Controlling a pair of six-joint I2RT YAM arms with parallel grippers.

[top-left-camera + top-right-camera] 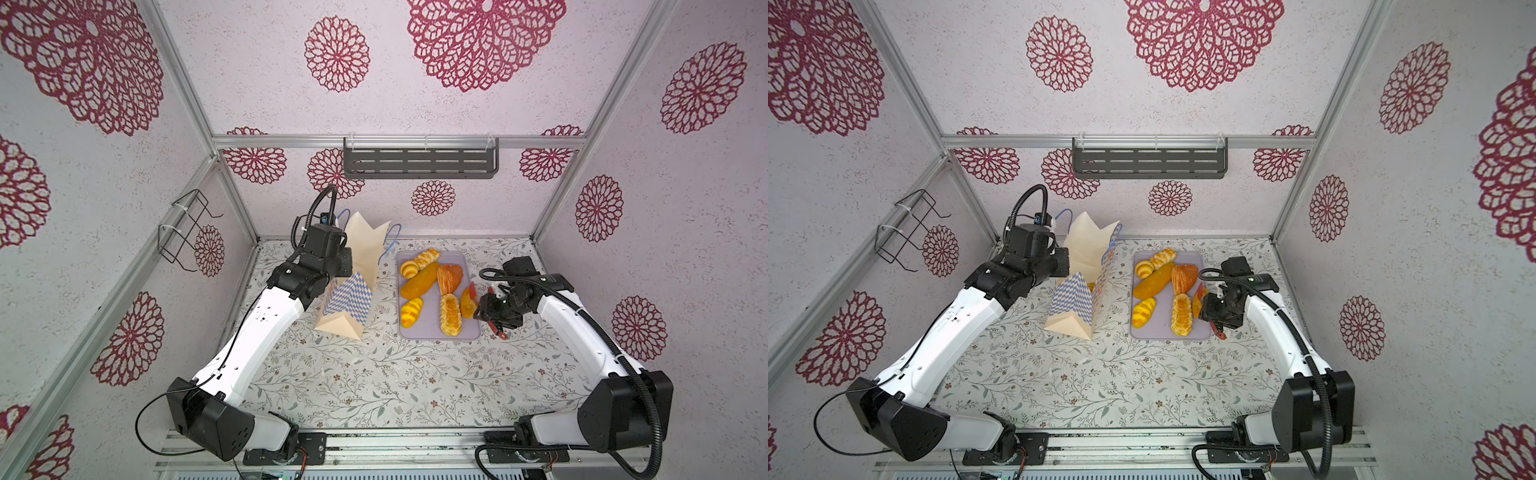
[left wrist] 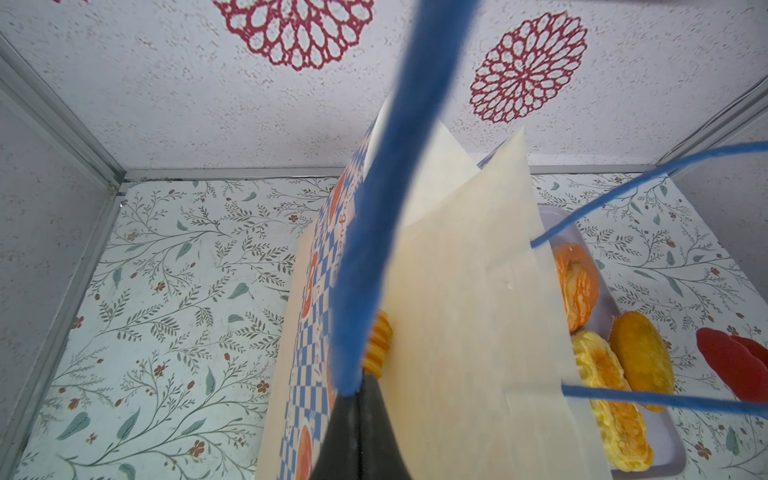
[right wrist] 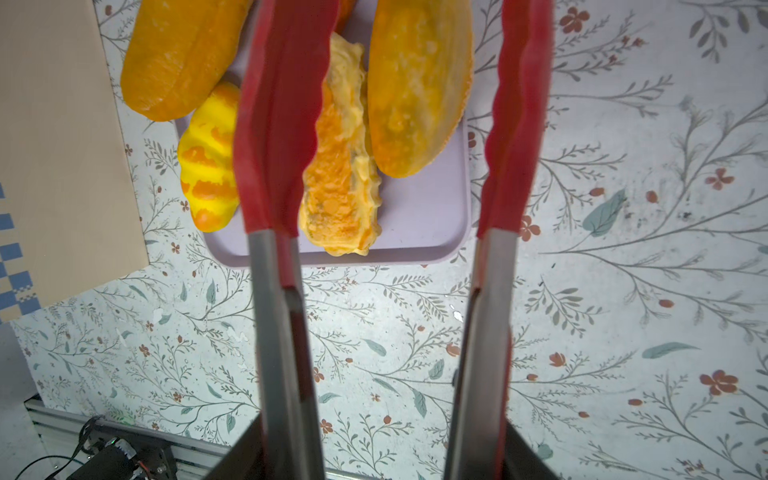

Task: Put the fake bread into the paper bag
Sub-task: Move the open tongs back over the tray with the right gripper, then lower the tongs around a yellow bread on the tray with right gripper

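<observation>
The paper bag stands tilted at the back left of the table, mouth open. My left gripper is shut on its paper side. A ridged piece of fake bread lies inside the bag. Several more pieces lie on the lilac tray, among them a long loaf, a striped roll, a braided pastry and an oval loaf. My right gripper holds red tongs. The tongs stand open over the pastry and the oval loaf.
A dark slotted shelf hangs on the back wall and a wire rack on the left wall. The tray lies to the right of the bag, with floral tabletop in front of both.
</observation>
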